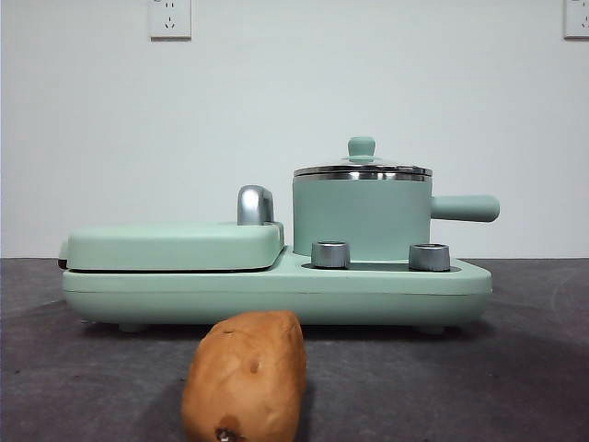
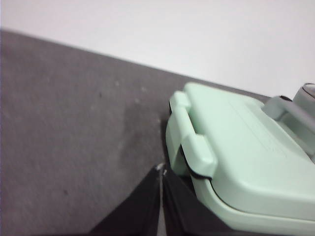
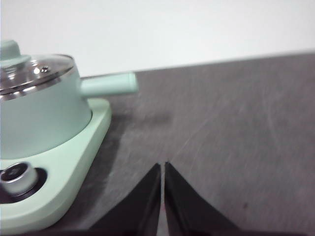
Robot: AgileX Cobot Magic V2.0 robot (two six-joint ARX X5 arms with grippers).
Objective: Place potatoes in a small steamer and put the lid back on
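Note:
An orange-brown potato (image 1: 246, 378) lies on the dark table at the front, just before the appliance. The small mint-green steamer (image 1: 362, 219) stands on the right half of the base, its side handle (image 1: 465, 208) pointing right. The glass lid (image 1: 362, 169) with its green knob (image 1: 361, 147) rests on the pot. From the right wrist I see the steamer (image 3: 42, 118) and lid (image 3: 34, 71) off to one side. My left gripper (image 2: 161, 169) is shut beside the griddle cover's end, holding nothing. My right gripper (image 3: 162, 167) is shut over bare table beyond the pot's handle. Neither arm appears in the front view.
A flat mint-green griddle cover (image 1: 175, 244) with a chrome handle (image 1: 255, 204) fills the base's left half. Two steel dials (image 1: 330, 254) (image 1: 429, 257) sit on the base (image 1: 276, 290) before the pot. A white wall stands behind.

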